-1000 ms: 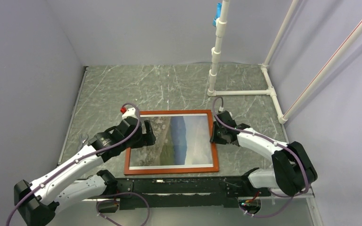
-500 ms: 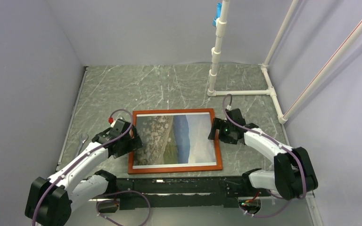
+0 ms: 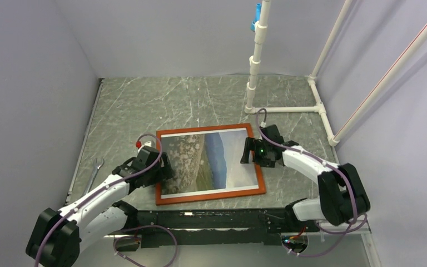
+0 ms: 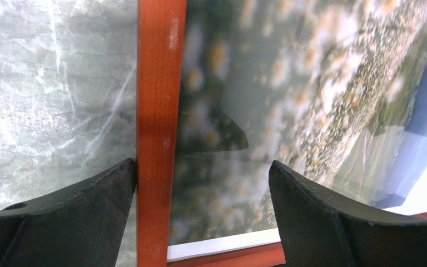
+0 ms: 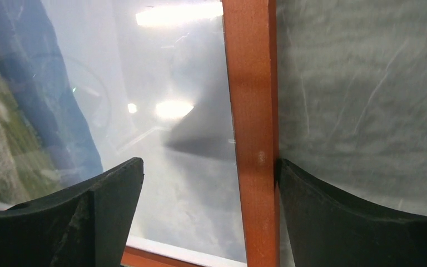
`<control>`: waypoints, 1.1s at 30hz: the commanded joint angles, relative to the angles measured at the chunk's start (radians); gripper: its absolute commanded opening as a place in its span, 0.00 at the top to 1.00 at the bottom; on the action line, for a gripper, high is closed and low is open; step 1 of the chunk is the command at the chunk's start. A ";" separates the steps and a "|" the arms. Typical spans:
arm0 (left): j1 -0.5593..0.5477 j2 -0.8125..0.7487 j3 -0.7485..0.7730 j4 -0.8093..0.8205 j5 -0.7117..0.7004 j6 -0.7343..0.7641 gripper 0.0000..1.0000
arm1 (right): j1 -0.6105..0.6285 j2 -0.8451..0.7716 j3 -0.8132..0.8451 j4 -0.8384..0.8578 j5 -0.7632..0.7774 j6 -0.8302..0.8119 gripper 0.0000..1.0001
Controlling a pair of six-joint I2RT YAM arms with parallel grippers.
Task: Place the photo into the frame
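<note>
The orange-brown frame (image 3: 211, 196) lies flat on the marble table, turned slightly askew. The photo (image 3: 211, 161) of blue hills and a flowery meadow shows through its pane, white border at the edges. My left gripper (image 3: 165, 168) stands open at the frame's left rail (image 4: 158, 111). Its outer finger (image 4: 89, 211) rests against the rail's outer edge and the other hangs over the meadow (image 4: 289, 83). My right gripper (image 3: 248, 151) is open astride the right rail (image 5: 250, 111). One finger (image 5: 339, 211) sits against that rail's outside, the other over the pale sky (image 5: 161, 67).
A metal wrench (image 3: 96, 170) lies near the table's left edge. A white pipe stand (image 3: 253, 83) with a blue clip (image 3: 255, 16) rises at the back right, its base pipes (image 3: 289, 109) running along the table. Grey walls close in both sides.
The right gripper has opened. The frame has turned counter-clockwise, its right end shifting away. The left gripper came down to the left rail.
</note>
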 commanded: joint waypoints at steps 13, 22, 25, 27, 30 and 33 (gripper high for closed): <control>-0.569 0.088 -0.037 0.133 0.028 -0.385 0.11 | 0.185 0.429 0.449 -0.030 0.072 -0.053 0.00; -0.689 0.241 0.025 0.091 -0.026 -0.426 0.01 | 0.179 0.328 0.435 -0.142 0.325 -0.032 0.00; -0.688 0.207 0.036 0.018 -0.065 -0.429 0.01 | 0.149 0.245 0.418 -0.197 0.351 -0.028 0.00; -0.688 0.172 0.054 -0.052 -0.097 -0.431 0.00 | 0.127 0.177 0.393 -0.222 0.359 -0.016 0.00; -0.688 0.115 0.085 -0.184 -0.159 -0.436 0.01 | 0.115 0.051 0.342 -0.258 0.345 0.022 0.00; -0.683 0.046 0.137 -0.320 -0.228 -0.442 0.01 | 0.114 -0.082 0.269 -0.283 0.300 0.067 0.00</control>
